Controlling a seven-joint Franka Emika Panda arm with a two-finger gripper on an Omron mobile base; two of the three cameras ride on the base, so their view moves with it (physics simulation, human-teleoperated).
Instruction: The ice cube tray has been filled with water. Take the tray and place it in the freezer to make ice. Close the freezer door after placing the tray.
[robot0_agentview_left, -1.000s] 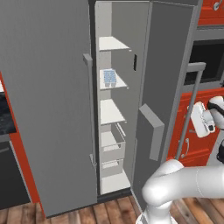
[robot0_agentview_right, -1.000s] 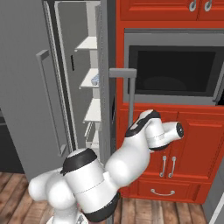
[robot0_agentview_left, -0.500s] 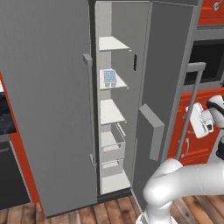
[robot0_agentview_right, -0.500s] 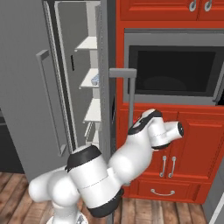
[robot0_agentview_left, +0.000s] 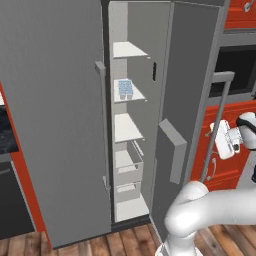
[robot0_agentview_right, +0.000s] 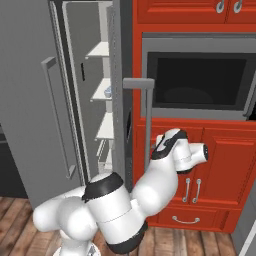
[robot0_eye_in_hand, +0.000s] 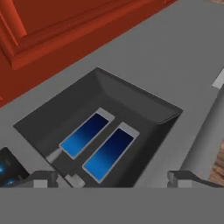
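Observation:
The ice cube tray (robot0_agentview_left: 125, 89), white with pale blue cells, lies on the second shelf inside the freezer (robot0_agentview_left: 131, 50); it shows as a small speck on that shelf (robot0_agentview_right: 107, 93) from the other side. The freezer door (robot0_agentview_left: 192, 95) stands wide open, its bar handle (robot0_agentview_left: 216, 125) facing outward. My gripper (robot0_agentview_left: 220, 140) hovers on the outer side of that door, close to the handle (robot0_agentview_right: 148, 120). In the hand view the gripper (robot0_eye_in_hand: 113, 179) is open and empty, facing the door's black dispenser recess (robot0_eye_in_hand: 100, 131) with two blue paddles.
The plain grey door (robot0_agentview_left: 55, 115) on the left is shut. Right of the freezer door stand a built-in oven (robot0_agentview_right: 200, 80) and red cabinets (robot0_agentview_right: 215, 165) with small handles. Wooden floor (robot0_agentview_left: 100, 245) runs below. My own arm (robot0_agentview_right: 150, 185) bends close beside the open door.
The hand has edged slightly closer to the door's outer face. The tray has not moved, but the door has swung slightly towards shut. The gripper stays open.

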